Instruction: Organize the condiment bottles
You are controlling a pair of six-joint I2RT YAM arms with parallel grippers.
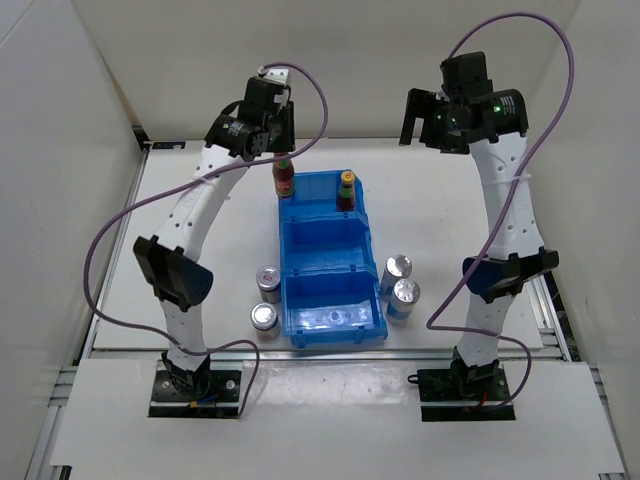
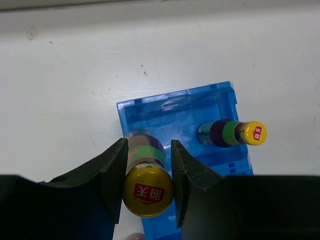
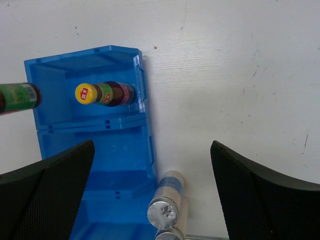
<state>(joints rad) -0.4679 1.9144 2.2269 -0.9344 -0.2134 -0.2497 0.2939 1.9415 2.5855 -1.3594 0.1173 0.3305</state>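
So, desk here: what does the bin hold?

Operator here: I see the blue bin (image 1: pixel 325 250) split into three compartments in a row. One condiment bottle (image 1: pixel 346 190) stands upright in the far compartment, by its right wall.

Desk: And the other one?

Operator: The second bottle (image 2: pixel 146 172) is clamped upright between the fingers of my left end effector (image 2: pixel 148 150), which grip it by the yellow cap. It hangs over the far-left corner of the bin. I cannot tell whether its base touches anything.

Desk: Your right side?

Operator: My right end effector (image 3: pixel 152 146) is spread wide and holds nothing. It sits high above the worktop (image 1: pixel 200 200), just right of the bin.

Desk: Anything else around?

Operator: Two drink cans (image 1: pixel 266 300) stand just left of the bin's near half, and two more cans (image 1: pixel 401 283) stand just right of it. The worktop is white, with white panels around it.
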